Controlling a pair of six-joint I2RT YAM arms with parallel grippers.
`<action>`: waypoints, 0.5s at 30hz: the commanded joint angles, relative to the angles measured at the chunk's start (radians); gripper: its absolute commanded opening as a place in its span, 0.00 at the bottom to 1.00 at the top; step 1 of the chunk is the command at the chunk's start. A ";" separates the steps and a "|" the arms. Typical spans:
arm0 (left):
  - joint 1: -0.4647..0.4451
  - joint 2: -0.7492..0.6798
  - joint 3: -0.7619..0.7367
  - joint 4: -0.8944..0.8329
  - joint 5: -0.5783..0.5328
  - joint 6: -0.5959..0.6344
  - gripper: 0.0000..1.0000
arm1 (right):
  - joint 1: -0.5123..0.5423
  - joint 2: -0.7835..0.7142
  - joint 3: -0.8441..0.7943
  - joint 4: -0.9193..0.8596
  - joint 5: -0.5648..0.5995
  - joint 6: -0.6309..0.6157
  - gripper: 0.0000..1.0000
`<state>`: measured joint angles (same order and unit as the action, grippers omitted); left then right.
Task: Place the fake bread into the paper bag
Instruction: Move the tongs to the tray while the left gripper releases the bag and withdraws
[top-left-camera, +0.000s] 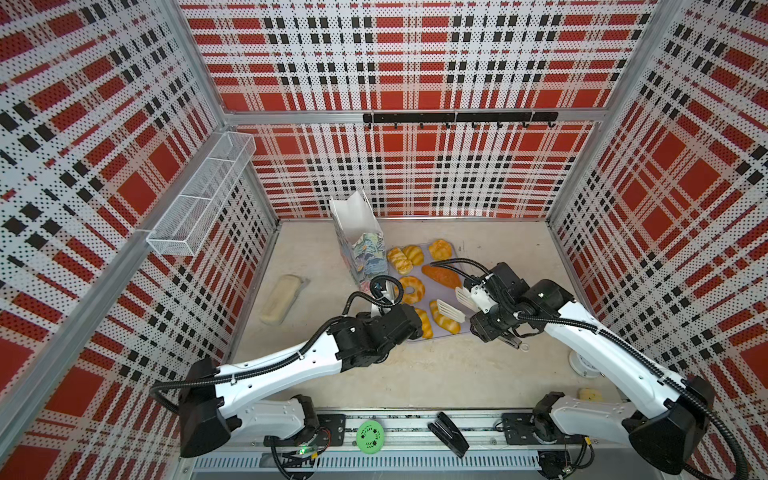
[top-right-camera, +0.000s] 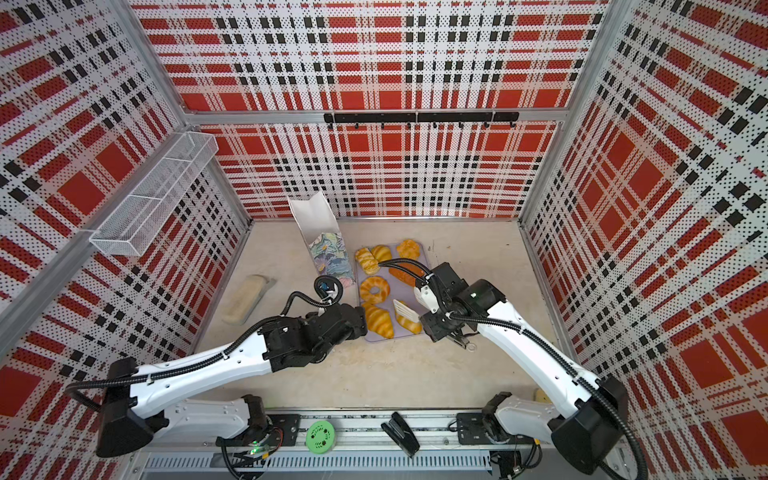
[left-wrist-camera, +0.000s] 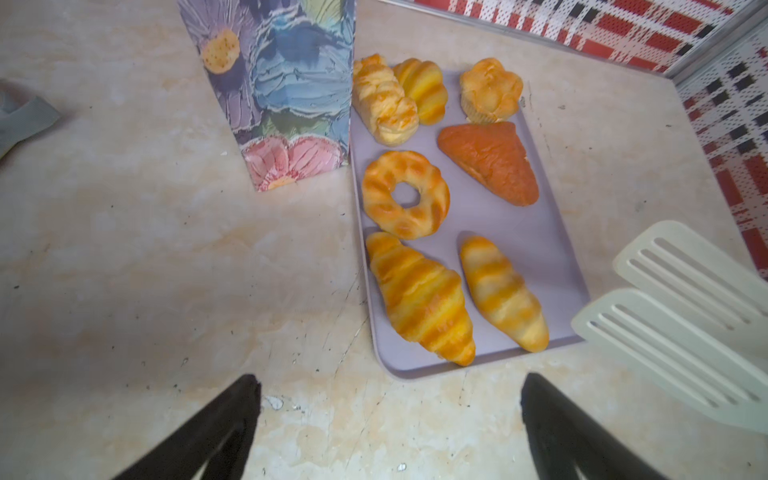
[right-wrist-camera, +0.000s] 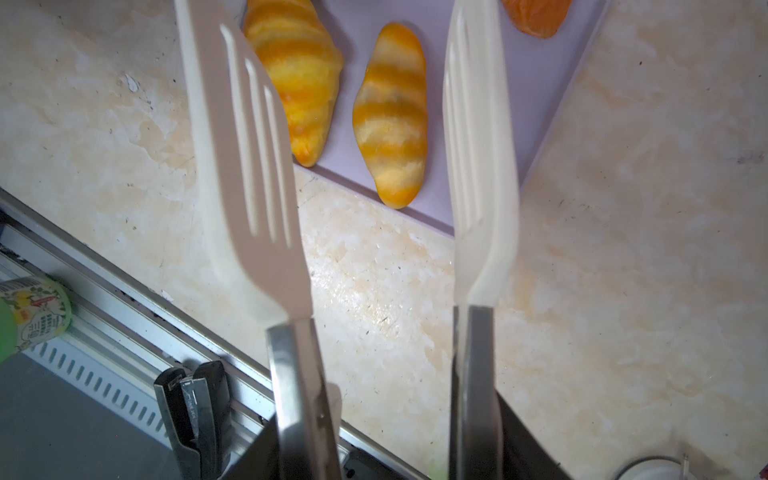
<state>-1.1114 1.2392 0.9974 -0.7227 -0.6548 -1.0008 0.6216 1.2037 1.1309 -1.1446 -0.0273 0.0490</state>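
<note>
Left wrist view: the left gripper (left-wrist-camera: 390, 382) has its black jaws spread wide and empty, at the near edge of a lilac rectangular tray (left-wrist-camera: 519, 232) bearing seven pieces of glossy golden fake bread (left-wrist-camera: 405, 195). The floral-print paper bag (left-wrist-camera: 291, 83) stands just left of the tray. The right gripper (right-wrist-camera: 390, 440) pinches cream slotted steel-handled tongs (right-wrist-camera: 245, 166), blades apart.

Bag (top-left-camera: 358, 239) stands at tray's (left-wrist-camera: 519, 232) left edge, apparently touching. Seven bread (left-wrist-camera: 419, 297) pieces lie on tray. Block (top-left-camera: 279, 299) lies left of bag, well apart. Tongs (top-left-camera: 451, 309) hang over tray's near right corner.
</note>
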 joint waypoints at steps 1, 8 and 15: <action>-0.049 0.017 0.008 -0.087 -0.085 -0.145 1.00 | 0.005 -0.022 0.000 0.040 -0.019 0.011 0.56; -0.143 -0.003 -0.071 -0.129 -0.088 -0.300 0.99 | 0.016 0.050 0.005 0.026 0.001 0.057 0.56; -0.147 -0.024 -0.116 -0.129 -0.057 -0.296 0.99 | 0.100 0.097 -0.021 0.049 0.052 0.177 0.56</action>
<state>-1.2537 1.2404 0.8860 -0.8322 -0.6964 -1.2598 0.6964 1.2888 1.1191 -1.1332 -0.0074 0.1593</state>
